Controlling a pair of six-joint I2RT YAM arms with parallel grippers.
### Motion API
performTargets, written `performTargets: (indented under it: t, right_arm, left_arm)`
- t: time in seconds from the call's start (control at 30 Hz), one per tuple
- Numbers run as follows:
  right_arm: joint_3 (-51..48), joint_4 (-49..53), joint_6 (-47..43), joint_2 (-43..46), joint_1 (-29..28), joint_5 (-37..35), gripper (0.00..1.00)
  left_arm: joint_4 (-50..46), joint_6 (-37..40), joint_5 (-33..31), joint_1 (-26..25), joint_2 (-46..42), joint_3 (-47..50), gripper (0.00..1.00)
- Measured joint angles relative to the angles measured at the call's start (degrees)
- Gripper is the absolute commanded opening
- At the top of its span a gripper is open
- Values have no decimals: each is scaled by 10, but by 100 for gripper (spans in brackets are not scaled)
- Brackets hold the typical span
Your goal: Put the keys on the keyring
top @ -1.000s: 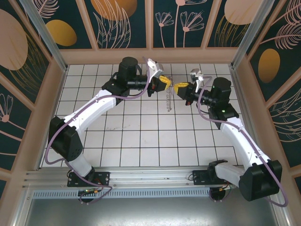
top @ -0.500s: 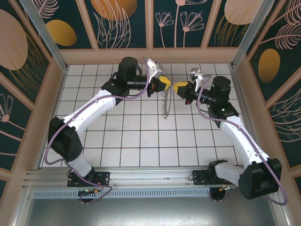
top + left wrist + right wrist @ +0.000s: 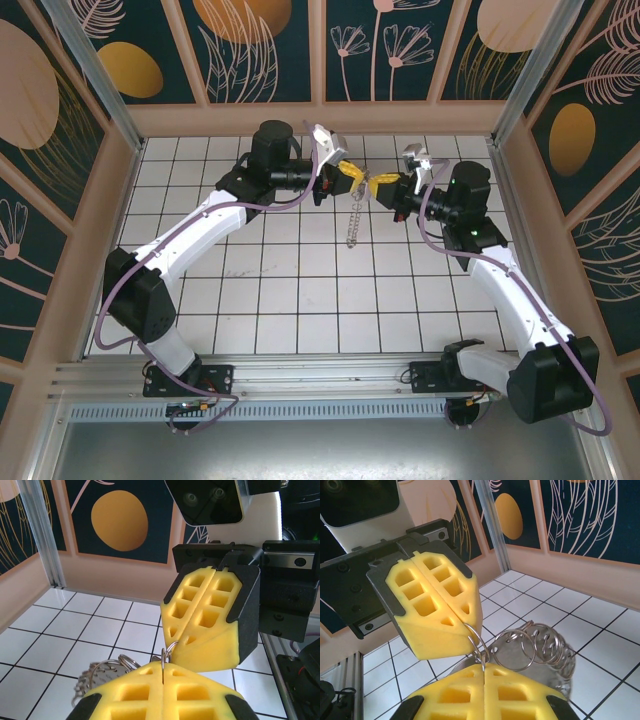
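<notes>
My fingers (image 3: 135,692) are bright yellow in black shells, the rings (image 3: 535,645) at their tips silvery. Below them lie white tiles (image 3: 60,645) with dark lines; beyond, teal walls (image 3: 80,510) with orange discs (image 3: 119,520).

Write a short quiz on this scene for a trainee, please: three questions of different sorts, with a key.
1. True or false: the left gripper and the right gripper are both shut, and their tips meet above the floor.
2. Choose one. Where is the bunch of metal rings?
A. lying flat in a far corner of the floor
B. hanging below the point where the two grippers meet
C. resting on the base of the right arm
3. Fill in the gap: the pads of both grippers are ____ in colour.

Key: 1 true; 2 B; 3 yellow.
</notes>
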State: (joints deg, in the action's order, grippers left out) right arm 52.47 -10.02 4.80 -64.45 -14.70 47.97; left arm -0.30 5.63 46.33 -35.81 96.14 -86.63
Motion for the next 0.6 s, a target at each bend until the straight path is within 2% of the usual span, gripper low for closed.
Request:
performTargets:
  t: [0.6]
  right_arm:
    - [0, 33, -4, 42, 0, -23, 0]
  left_arm:
    - [0, 0, 2, -3, 0, -3, 0]
